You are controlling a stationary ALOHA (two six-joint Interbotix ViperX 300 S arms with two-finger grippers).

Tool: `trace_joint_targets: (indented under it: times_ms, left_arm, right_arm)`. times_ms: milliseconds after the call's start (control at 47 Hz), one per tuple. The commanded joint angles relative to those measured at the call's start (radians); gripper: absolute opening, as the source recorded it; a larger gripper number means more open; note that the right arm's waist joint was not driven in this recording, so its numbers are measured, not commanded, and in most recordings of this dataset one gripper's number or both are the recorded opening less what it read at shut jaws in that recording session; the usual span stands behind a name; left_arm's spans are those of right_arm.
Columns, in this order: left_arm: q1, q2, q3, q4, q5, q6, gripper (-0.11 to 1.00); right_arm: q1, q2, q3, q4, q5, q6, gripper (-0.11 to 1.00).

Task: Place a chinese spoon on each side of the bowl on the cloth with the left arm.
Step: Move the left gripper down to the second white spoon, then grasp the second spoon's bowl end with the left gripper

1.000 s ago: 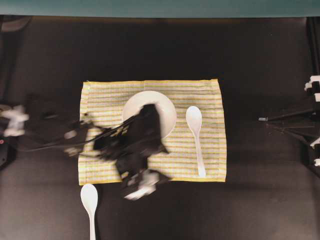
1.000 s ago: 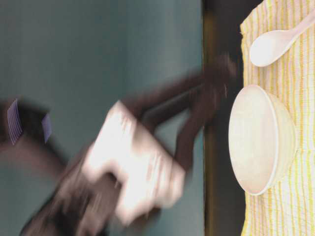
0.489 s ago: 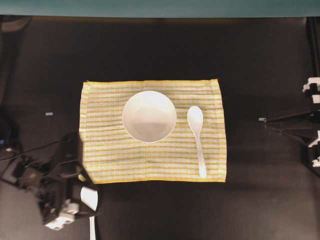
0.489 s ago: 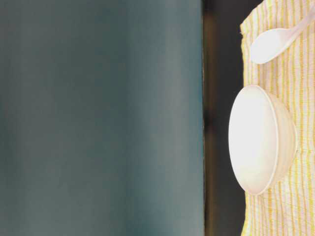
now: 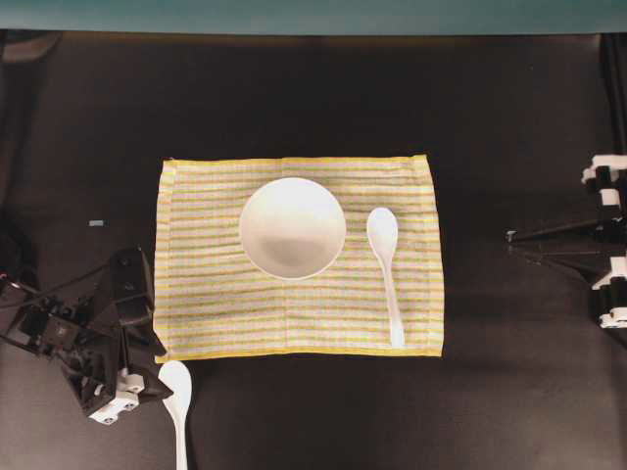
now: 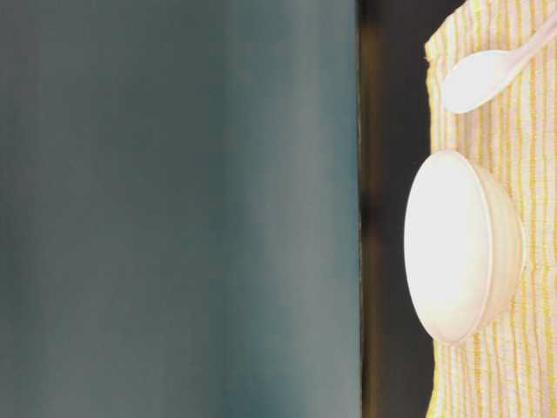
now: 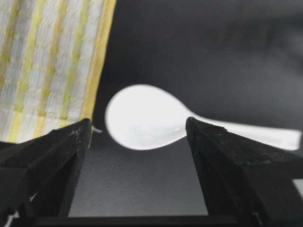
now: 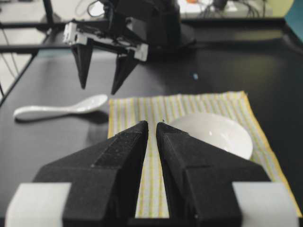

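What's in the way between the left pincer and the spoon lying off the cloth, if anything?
Nothing visible. The left pincer hangs open over bare table, and the spoon lies just off the cloth corner, its scoop showing between the open jaws in the wrist view. The bowl and the other spoon sit well away on the cloth.

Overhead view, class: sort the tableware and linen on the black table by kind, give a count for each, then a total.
Chinese spoons: 2 (one on the cloth, one off it)
Bowl: 1
Cloth: 1
Total: 4
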Motion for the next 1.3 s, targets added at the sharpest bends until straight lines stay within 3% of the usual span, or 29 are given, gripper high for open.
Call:
trace_joint_targets:
  times_ms: [0,340,468,681,787,936,1128,1277]
  left_arm:
    - [0.002,0.031,-0.009,0.003,-0.041,0.003,0.77]
    - [-0.011,0.071,-0.012,0.002,-0.069,0.006,0.72]
    - [-0.008,0.057,-0.009,0.003,-0.060,0.006,0.56]
    - [0.028,-0.006,-0.011,0.003,-0.021,0.011,0.09]
    - [0.057,-0.057,-0.015,0.003,0.034,0.008,0.06]
    - [0.163,-0.178,-0.048,0.003,0.192,0.034,0.06]
    - [0.385,-0.382,-0.124,0.003,0.485,0.198,0.06]
    - [0.549,-0.476,-0.130,0.003,0.565,0.282,0.06]
  right_arm:
    - [0.000,0.014,-0.006,0.002,-0.008,0.006,0.16]
    - [0.000,0.011,-0.006,0.002,-0.008,0.008,0.16]
    - [0.000,0.012,-0.006,0.002,0.003,0.008,0.16]
    - [0.000,0.011,-0.006,0.002,0.020,0.006,0.16]
    - [0.000,0.012,-0.006,0.002,0.020,0.006,0.16]
    - [0.000,0.005,-0.006,0.002,0.017,-0.006,0.16]
    - [0.000,-0.003,-0.008,0.002,0.012,-0.003,0.16]
    - [0.000,-0.005,-0.008,0.002,0.014,-0.005,0.16]
